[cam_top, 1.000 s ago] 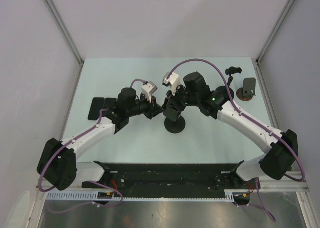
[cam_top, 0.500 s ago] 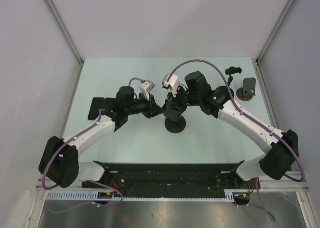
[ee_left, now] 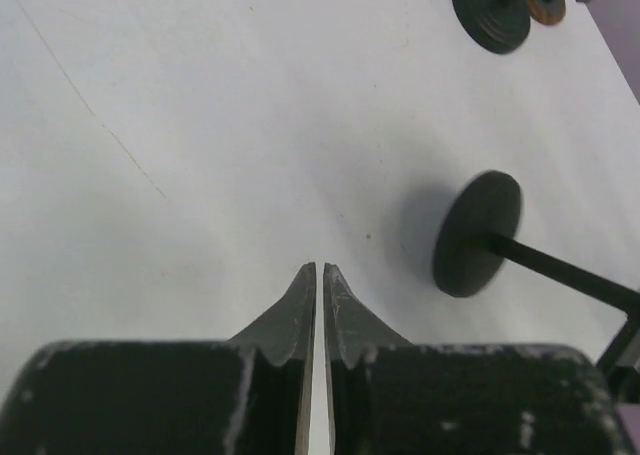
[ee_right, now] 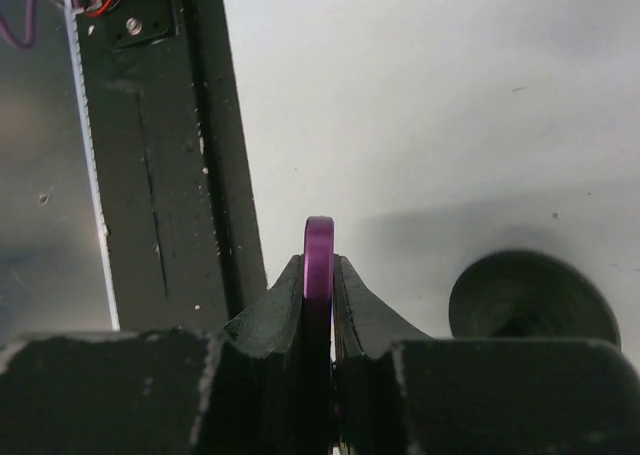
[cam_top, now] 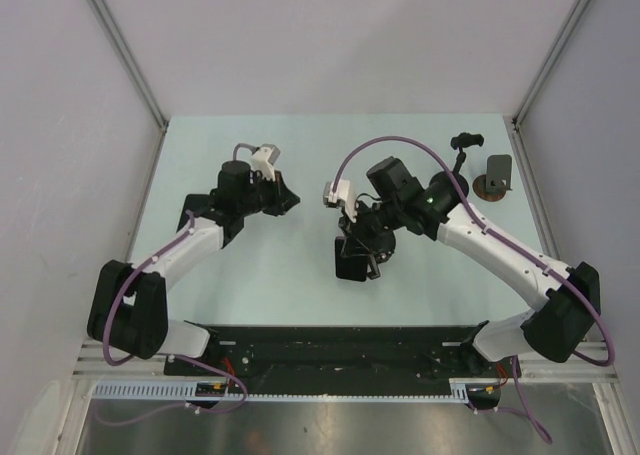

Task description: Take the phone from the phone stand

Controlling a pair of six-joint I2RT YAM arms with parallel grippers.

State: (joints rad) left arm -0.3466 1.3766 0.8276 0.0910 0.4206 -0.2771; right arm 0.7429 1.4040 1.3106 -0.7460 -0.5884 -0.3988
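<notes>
My right gripper (cam_top: 362, 258) is shut on the phone (cam_top: 350, 268), a dark slab held edge-up well above the table. Its purple edge (ee_right: 319, 260) stands between my fingers in the right wrist view. The phone stand's round black base (ee_right: 533, 295) hangs in the air to the right of the jaws. It also shows in the left wrist view (ee_left: 478, 233), with its thin rod running right. In the top view the right wrist mostly hides it. My left gripper (cam_top: 291, 199) is shut and empty, well left of the stand, and also appears in its own wrist view (ee_left: 319, 270).
A second black stand (cam_top: 465, 143) and a brown-based holder (cam_top: 497, 175) stand at the back right. A flat dark object (cam_top: 188, 220) lies by the left arm. A black rail (cam_top: 340, 345) runs along the near edge and shows in the right wrist view (ee_right: 170, 155).
My right gripper has swung toward the near edge with the phone and the stand. My left gripper has pulled back to the left, away from the stand.
</notes>
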